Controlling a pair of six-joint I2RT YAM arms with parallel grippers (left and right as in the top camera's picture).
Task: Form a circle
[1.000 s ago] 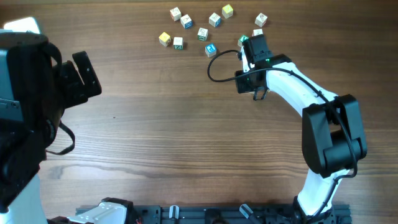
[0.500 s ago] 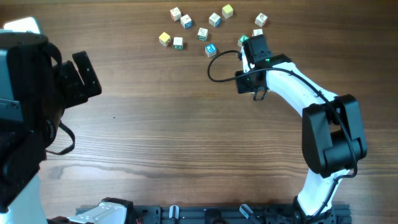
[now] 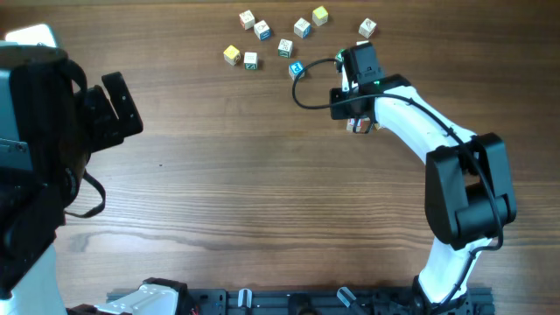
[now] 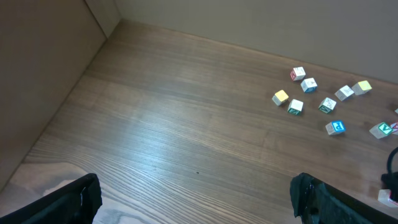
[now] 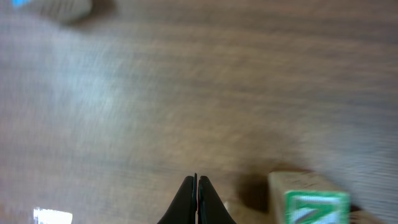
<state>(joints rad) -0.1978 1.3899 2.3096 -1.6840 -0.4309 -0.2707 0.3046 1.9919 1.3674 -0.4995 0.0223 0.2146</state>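
Several small pale letter cubes lie scattered in a loose band at the table's far side, not in a circle. Among them are a yellow one (image 3: 231,54) and a blue-print one (image 3: 297,69). My right gripper (image 3: 356,57) is down among the rightmost cubes. Its fingers are shut with nothing between them. In the right wrist view a green-print cube (image 5: 308,200) sits just right of the gripper (image 5: 196,182), close but apart. My left gripper (image 4: 196,202) hangs open far to the left, and the cubes (image 4: 309,84) lie well ahead of it.
Several cubes lie just beyond the right gripper. A black cable (image 3: 302,92) loops from the right wrist over the wood. The left arm's bulk (image 3: 52,131) fills the left side. A wall runs behind the table (image 4: 249,18).
The right gripper has shifted a little farther toward the cubes and now covers a cube that showed just beyond it. The left arm has not moved.
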